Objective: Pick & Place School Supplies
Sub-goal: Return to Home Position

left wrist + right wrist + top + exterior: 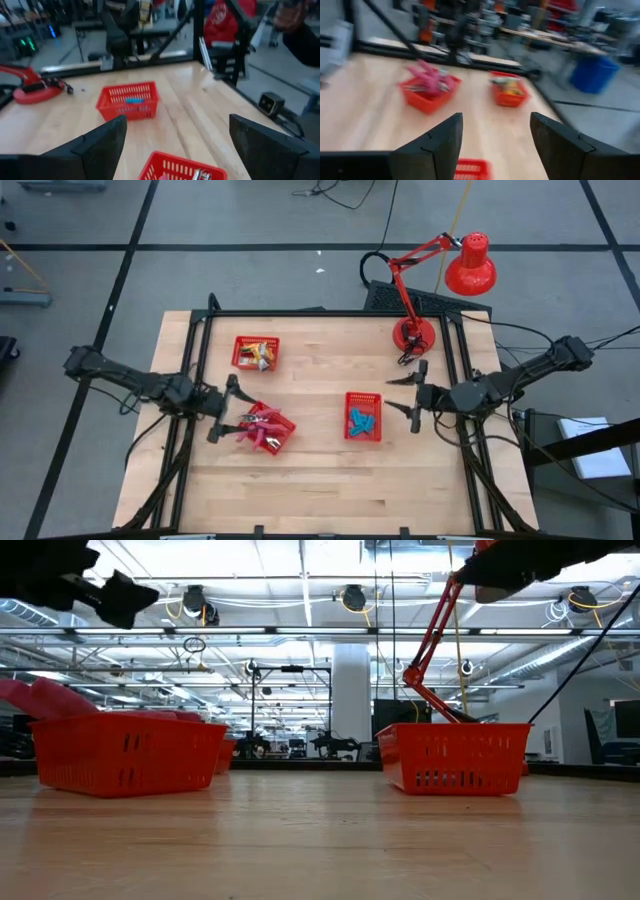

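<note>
In the high view three red mesh baskets stand on the wooden table. One [268, 430] holds pink-handled scissors, one [363, 417] holds light-blue blocks, and one [255, 353] near the far left holds yellow-and-silver pieces. My left gripper [228, 412] hovers open just left of the scissors basket. My right gripper [408, 395] hovers open just right of the blue-block basket. In the left wrist view the open fingers [177, 125] frame the scissors basket. The right wrist view [496, 120] looks onto the scissors basket [427, 87] and the yellow basket [509, 92].
A red desk lamp stands with its base [413, 335] on the table's far right part, its arm leaning out beyond the far edge. A black metal frame [205, 330] runs along the table's sides. Bare wood [330, 490] stretches along the near side.
</note>
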`<state>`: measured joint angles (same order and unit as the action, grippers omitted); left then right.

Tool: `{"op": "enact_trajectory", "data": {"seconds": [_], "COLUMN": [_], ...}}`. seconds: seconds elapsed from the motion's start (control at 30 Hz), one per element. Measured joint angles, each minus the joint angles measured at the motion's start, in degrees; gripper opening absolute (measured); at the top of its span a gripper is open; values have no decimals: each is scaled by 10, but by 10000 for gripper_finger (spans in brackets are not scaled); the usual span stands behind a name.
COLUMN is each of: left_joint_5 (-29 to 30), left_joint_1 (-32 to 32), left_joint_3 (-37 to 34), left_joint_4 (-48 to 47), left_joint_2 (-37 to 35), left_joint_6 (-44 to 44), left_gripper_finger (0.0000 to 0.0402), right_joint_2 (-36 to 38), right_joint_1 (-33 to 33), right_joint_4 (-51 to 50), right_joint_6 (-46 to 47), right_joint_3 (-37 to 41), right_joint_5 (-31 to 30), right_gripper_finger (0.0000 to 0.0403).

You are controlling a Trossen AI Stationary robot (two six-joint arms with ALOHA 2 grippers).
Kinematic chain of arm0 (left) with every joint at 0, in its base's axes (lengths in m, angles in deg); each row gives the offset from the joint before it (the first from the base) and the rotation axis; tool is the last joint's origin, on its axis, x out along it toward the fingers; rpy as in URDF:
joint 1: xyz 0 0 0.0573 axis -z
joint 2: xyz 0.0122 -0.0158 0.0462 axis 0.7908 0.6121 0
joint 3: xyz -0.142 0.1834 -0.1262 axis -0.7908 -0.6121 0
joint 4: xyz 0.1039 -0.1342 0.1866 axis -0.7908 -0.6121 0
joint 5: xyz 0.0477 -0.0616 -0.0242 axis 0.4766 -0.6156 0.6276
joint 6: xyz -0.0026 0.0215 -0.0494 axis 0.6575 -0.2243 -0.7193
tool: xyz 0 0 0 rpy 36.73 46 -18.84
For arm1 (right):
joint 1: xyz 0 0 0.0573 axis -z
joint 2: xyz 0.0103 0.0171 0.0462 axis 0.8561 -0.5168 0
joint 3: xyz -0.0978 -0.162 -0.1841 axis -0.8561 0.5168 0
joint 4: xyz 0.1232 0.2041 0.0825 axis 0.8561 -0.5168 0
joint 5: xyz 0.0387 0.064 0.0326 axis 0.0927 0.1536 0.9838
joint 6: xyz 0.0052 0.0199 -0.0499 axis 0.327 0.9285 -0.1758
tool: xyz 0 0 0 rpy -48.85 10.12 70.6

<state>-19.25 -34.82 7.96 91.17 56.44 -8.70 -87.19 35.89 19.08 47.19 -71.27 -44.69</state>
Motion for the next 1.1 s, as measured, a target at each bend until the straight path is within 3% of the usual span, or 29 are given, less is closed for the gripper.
{"op": "enact_trajectory", "data": {"seconds": [0.07,0.17,0.27,0.37,0.43,0.63,0.83,1.1], "left_joint_5": [12,29,40,40,41,41,47,101], "left_joint_1": [5,11,14,14,14,16,18,17], "left_joint_3": [-19,-40,-52,-55,-55,-55,-55,-55], "left_joint_4": [-6,-40,-88,-129,-157,-211,-241,-284], "left_joint_2": [-43,-95,-146,-189,-216,-274,-276,-276], "left_joint_6": [0,-6,-13,-19,-20,-34,-50,-90], "left_gripper_finger": [351,351,351,351,351,351,351,351], "right_joint_2": [1,10,28,65,105,278,430,429], "right_joint_1": [10,10,0,-8,-11,-11,-11,-2], "right_joint_4": [-2,-15,-34,28,53,31,-17,-33], "right_joint_6": [-12,113,83,40,28,25,23,1], "right_joint_3": [0,0,4,35,58,169,252,264], "right_joint_5": [-33,-73,15,129,165,168,182,133], "right_gripper_finger": [222,222,222,222,222,222,222,222]}}
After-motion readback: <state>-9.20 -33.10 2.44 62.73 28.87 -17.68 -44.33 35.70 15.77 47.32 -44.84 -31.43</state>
